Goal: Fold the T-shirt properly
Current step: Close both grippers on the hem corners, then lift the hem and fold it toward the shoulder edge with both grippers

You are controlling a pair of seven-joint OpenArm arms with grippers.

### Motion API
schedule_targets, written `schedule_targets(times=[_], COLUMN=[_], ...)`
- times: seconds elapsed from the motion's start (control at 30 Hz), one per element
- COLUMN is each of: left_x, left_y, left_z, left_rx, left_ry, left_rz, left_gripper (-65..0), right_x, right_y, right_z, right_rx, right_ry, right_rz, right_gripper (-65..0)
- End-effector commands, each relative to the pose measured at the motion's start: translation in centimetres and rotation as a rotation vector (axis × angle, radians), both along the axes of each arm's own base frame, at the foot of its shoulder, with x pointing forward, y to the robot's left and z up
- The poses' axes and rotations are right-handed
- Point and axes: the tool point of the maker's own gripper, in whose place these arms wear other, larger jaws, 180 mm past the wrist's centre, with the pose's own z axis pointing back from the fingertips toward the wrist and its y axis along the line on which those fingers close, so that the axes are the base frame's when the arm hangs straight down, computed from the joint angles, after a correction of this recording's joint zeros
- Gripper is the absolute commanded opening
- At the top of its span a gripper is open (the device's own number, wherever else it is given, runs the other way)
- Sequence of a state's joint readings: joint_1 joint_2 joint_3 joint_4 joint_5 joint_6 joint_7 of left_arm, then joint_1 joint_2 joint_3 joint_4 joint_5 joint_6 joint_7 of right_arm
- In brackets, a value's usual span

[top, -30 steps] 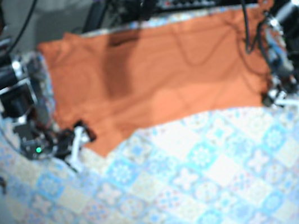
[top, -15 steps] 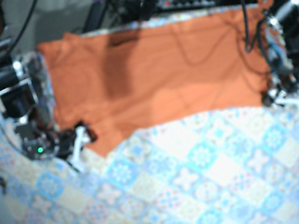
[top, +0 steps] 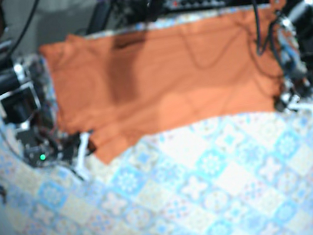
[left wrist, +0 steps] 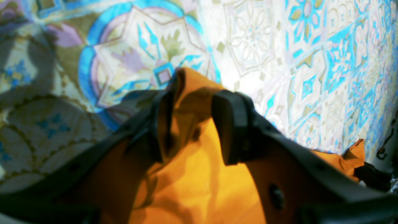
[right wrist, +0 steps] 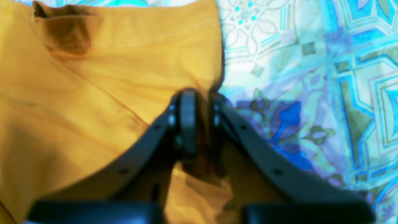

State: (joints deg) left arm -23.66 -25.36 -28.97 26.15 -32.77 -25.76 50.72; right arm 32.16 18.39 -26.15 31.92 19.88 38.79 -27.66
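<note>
The T-shirt (top: 162, 80) is orange and lies spread flat across the far half of the tabletop (top: 216, 191), reaching nearly from the left side to the right side of the scene. Its far edge runs along the far edge of the tabletop. Its near edge crosses roughly mid-table and dips nearer at the left corner. A broad shadow falls across the fabric left of centre, and a dark cable (top: 254, 12) hangs over the far right part of the garment.

The right tool (top: 83, 146) sits at the near left corner of the shirt. In the right wrist view its black fingers (right wrist: 188, 124) are drawn close together with a dark fold of orange cloth caught in the narrow gap between them — pinching the hemmed edge where the shirt meets the tabletop covering.

The left tool (top: 297, 100) sits at the near right corner. In the left wrist view its fingers (left wrist: 231, 127) stand further apart, with a raised peak of orange fabric bunched between them and pressed against the left finger. The view is blurred, but the cloth appears to stand between the fingers, not yet gripped.

A patterned cloth (top: 177, 209) of blue, cream and lilac tiles covers the tabletop, and its near half lies bare. Both arms rest low at the table's left and right sides.
</note>
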Motion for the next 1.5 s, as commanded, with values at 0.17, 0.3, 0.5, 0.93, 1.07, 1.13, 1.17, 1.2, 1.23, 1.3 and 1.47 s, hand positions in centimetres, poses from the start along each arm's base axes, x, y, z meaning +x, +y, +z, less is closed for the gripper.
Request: schedule_targets(times=[0.17, 0.3, 0.5, 0.93, 1.07, 1.13, 1.17, 1.2, 1.23, 1.3, 1.47], left_x=[-1.7, -1.5, -1.3, -1.9, -1.9, -2.2, -2.1, -2.5, -2.7, -2.7, -3.7], left_y=[-2.1, -2.0, -1.7, -1.5, -0.5, -0.3, -0.2, -0.1, 0.0, 0.2, 0.4], left_z=[-1.7, -1.6, -1.6, -1.8, -0.8, -0.6, -0.3, -0.5, -0.5, -0.3, -0.7], left_rx=[-0.024, -0.019, -0.008, 0.002, 0.061, 0.075, 0.083, 0.089, 0.095, 0.109, 0.114], left_ry=[0.096, 0.088, 0.073, 0.079, 0.052, 0.054, 0.049, 0.055, 0.056, 0.048, 0.061], left_rz=[-0.065, -0.058, -0.047, -0.049, -0.075, -0.092, -0.096, -0.099, -0.1, -0.104, -0.115], left_gripper=[-52.7, -65.0, -65.0, -65.0, -65.0, -65.0, -65.0, -65.0, -65.0, -65.0, -65.0], right_x=[1.8, 1.8, 1.7, 0.9, 1.2, 1.1, 1.1, 1.2, 1.1, 0.9, 0.2], right_y=[-0.3, -0.3, -0.1, 0.5, 0.9, 1.1, 1.3, 1.5, 1.4, 1.4, 2.1], right_z=[1.9, 1.9, 1.7, 0.9, 1.4, 1.6, 1.7, 1.9, 2.0, 2.1, 2.2], right_rx=[0.016, 0.016, 0.012, -0.023, -0.02, -0.024, -0.026, -0.031, -0.038, -0.045, -0.028], right_ry=[-0.055, -0.055, -0.052, -0.031, -0.049, -0.063, -0.074, -0.086, -0.092, -0.092, -0.109], right_rz=[-0.008, -0.008, 0.001, 0.056, 0.065, 0.071, 0.069, 0.073, 0.077, 0.088, 0.096], right_gripper=[-61.9, -61.9, -62.1, -64.7, -64.7, -64.7, -64.7, -64.7, -64.7, -64.7, -64.7])
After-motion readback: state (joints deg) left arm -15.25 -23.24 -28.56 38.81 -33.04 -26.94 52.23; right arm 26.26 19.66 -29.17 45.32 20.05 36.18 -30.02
